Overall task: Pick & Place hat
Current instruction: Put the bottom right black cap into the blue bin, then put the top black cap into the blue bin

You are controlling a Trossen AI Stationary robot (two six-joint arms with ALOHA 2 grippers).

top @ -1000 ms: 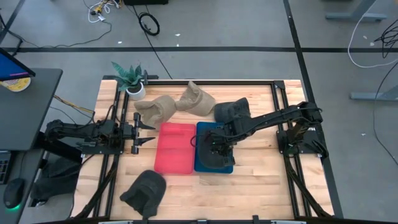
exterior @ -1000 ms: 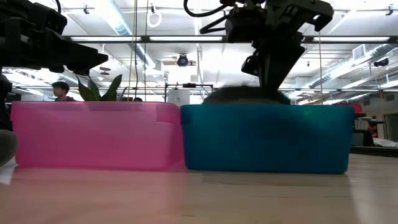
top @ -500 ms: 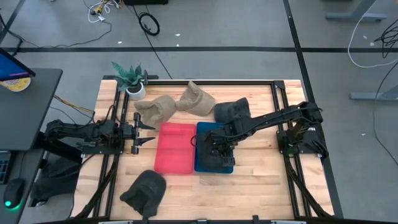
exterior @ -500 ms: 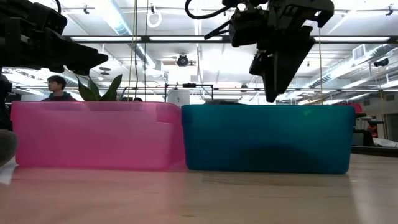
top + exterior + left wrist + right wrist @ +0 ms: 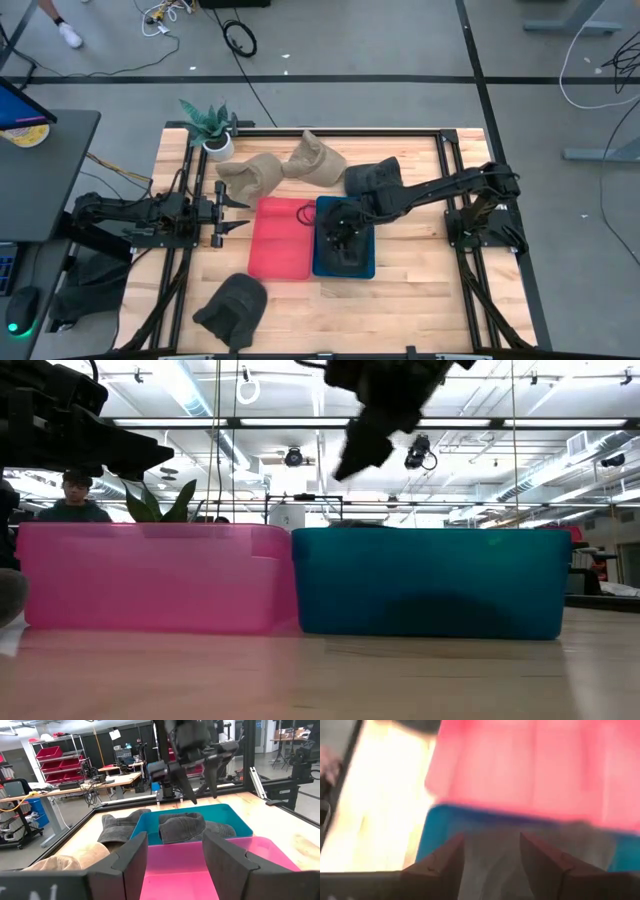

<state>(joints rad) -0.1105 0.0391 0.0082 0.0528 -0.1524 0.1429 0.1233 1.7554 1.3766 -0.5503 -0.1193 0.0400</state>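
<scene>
Hat (image 5: 182,826) lay in the blue bin (image 5: 235,820); our right gripper (image 5: 340,228) hung above it, jaws spread, empty. Left gripper (image 5: 238,208) waited, spread. Next: fetch another hat (image 5: 232,306) from the table (image 5: 420,300).

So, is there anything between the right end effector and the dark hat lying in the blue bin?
Nothing visible. The right end effector hangs open above the blue bin, and the dark hat lies uncovered inside with only air between them.
</scene>
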